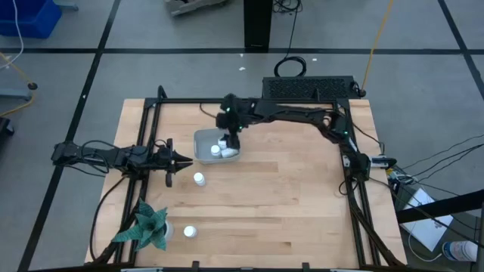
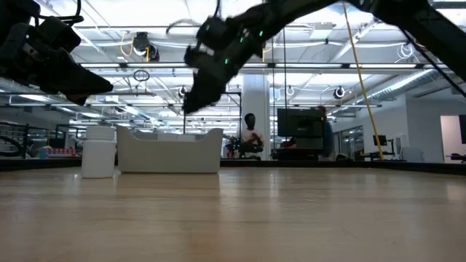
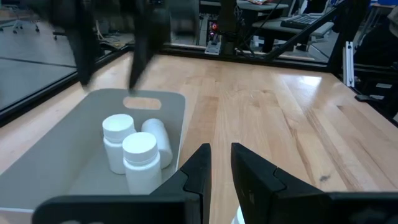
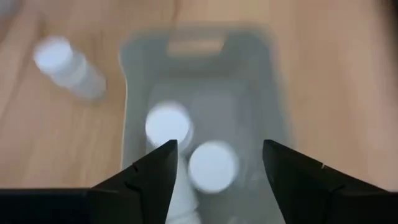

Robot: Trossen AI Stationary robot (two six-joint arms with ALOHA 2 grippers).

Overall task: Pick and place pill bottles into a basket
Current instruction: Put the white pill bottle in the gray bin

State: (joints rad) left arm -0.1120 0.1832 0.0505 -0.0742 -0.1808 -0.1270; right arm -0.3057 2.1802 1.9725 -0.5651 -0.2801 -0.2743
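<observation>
The right end effector [image 1: 229,140] hangs over the basket [image 1: 204,139], fingers apart and holding nothing. Three pill bottles [image 3: 138,155] sit in the basket: two upright, one lying on its side. Two other bottles stand on the desk [image 1: 287,196], one [image 1: 199,179] near the basket, one [image 1: 190,232] beside the green plant-like object [image 1: 146,227]. The left end effector [image 1: 181,159] waits beside the basket, fingers together.

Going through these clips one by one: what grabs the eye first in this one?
The right claw hangs open over the pale basket near the middle of the table, with three white pill bottles inside. Two more bottles stand on the wood nearer the front edge, one beside a green star-shaped plant at the front left corner.
</observation>
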